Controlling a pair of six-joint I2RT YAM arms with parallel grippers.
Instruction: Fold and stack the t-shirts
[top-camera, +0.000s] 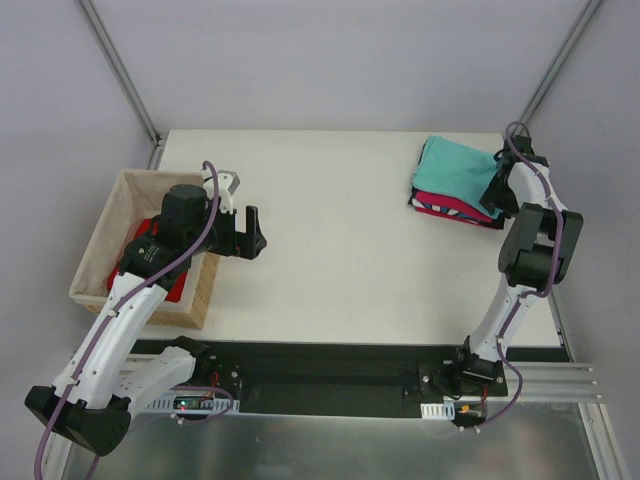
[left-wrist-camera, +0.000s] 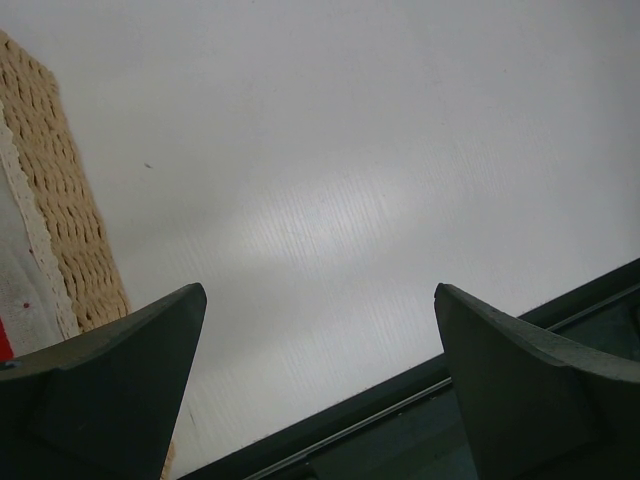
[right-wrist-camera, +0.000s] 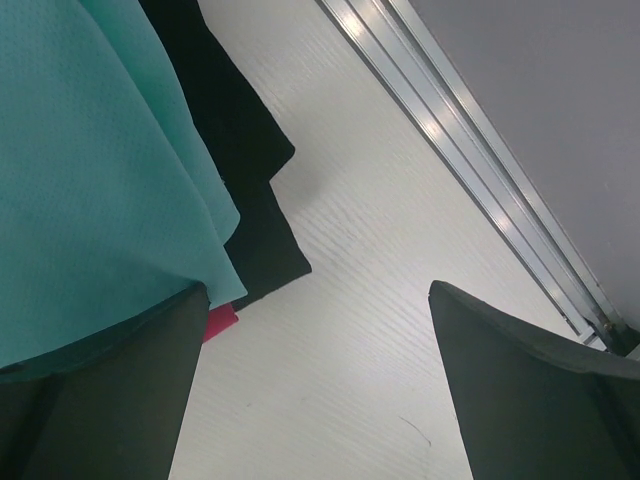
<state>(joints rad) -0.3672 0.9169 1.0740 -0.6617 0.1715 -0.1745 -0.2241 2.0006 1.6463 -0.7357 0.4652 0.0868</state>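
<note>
A plain red t-shirt (top-camera: 176, 291) lies in the wicker basket (top-camera: 100, 240) at the left, mostly hidden under my left arm. A sliver of it shows at the left edge of the left wrist view (left-wrist-camera: 3, 342). My left gripper (top-camera: 255, 230) is open and empty over bare table just right of the basket (left-wrist-camera: 70, 220). At the far right is a stack of folded shirts: teal (top-camera: 455, 163) on top, magenta-pink (top-camera: 440, 207) and black (top-camera: 488, 222) below. My right gripper (top-camera: 498, 192) is open and empty at the stack's right edge, beside the teal (right-wrist-camera: 90, 150), black (right-wrist-camera: 235, 140) and pink (right-wrist-camera: 222, 322) layers.
The white table (top-camera: 340, 250) runs between the basket and the stack. A metal rail (right-wrist-camera: 470, 150) borders the table's right edge close to my right gripper. A black base rail (left-wrist-camera: 420, 420) lies along the near edge.
</note>
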